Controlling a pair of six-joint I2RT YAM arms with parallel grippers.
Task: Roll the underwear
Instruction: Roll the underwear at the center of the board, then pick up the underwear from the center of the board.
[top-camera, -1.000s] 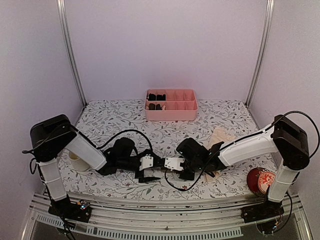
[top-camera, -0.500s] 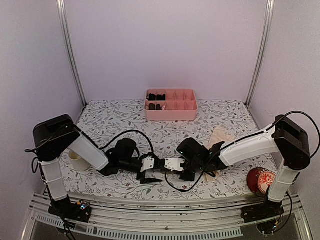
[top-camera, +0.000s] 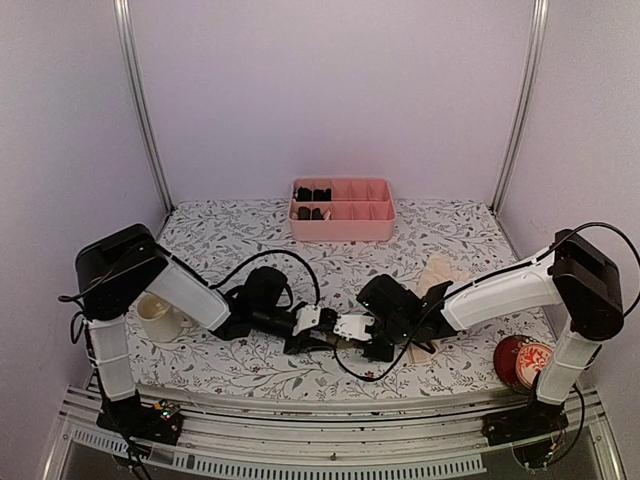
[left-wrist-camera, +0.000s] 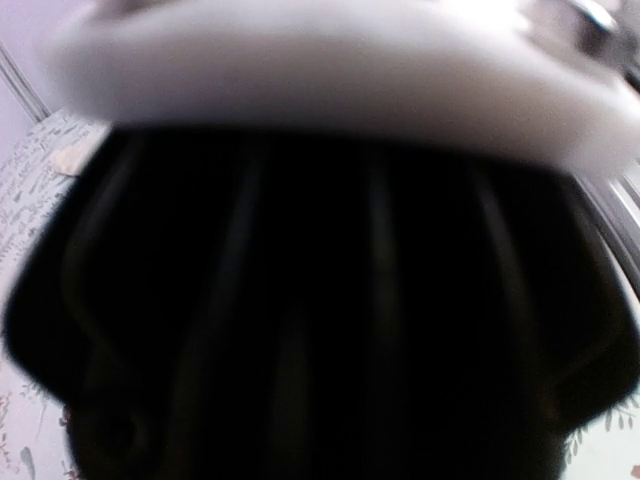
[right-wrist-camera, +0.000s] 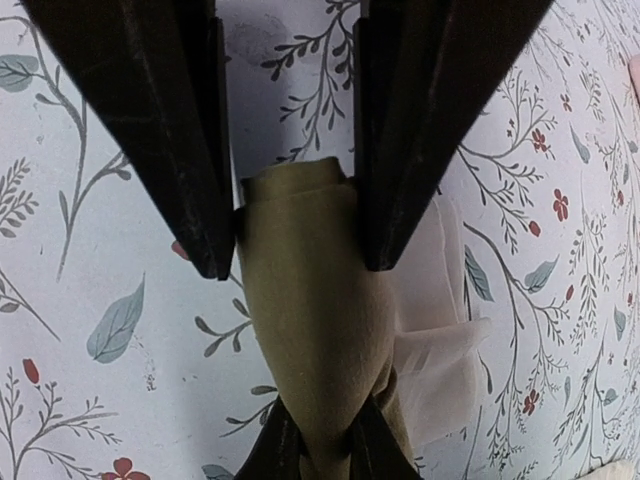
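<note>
Surface: table under a white tablecloth with a grey leaf-and-flower print (top-camera: 230, 240), fully covered. Room: plain lavender walls (top-camera: 330, 90) on three sides, two metal uprights (top-camera: 140, 100) in the back corners.

Counts:
- 2 arms, reaching in from either side and meeting tip to tip at front centre
- 2 garments
- 1 pink plastic compartment tray (top-camera: 372, 232), back centre, with small black bundles (top-camera: 312, 195) in its left-hand compartments
- 1 cream cup (top-camera: 160, 318), far left, beside the left arm
- 1 round red tin (top-camera: 520, 362), front right corner

Olive-brown fabric underwear (right-wrist-camera: 310, 340) sits at front centre as a tight narrow roll, with a cream-white sheer part (right-wrist-camera: 440, 330) spilling out on one side. Pale peach-beige fabric underwear (top-camera: 440, 272) lies flat on the cloth right of centre, partly behind the right forearm, well apart from the roll.

Right gripper (right-wrist-camera: 297, 265): clamped on one end of the olive-brown roll, both fingers pressed against the fabric.

Left gripper (top-camera: 320, 338): its own wrist view is only a blurred black-and-white mass. In the right wrist view its dark tips are closing around the roll's other, blunt end, not yet pinching it.
</note>
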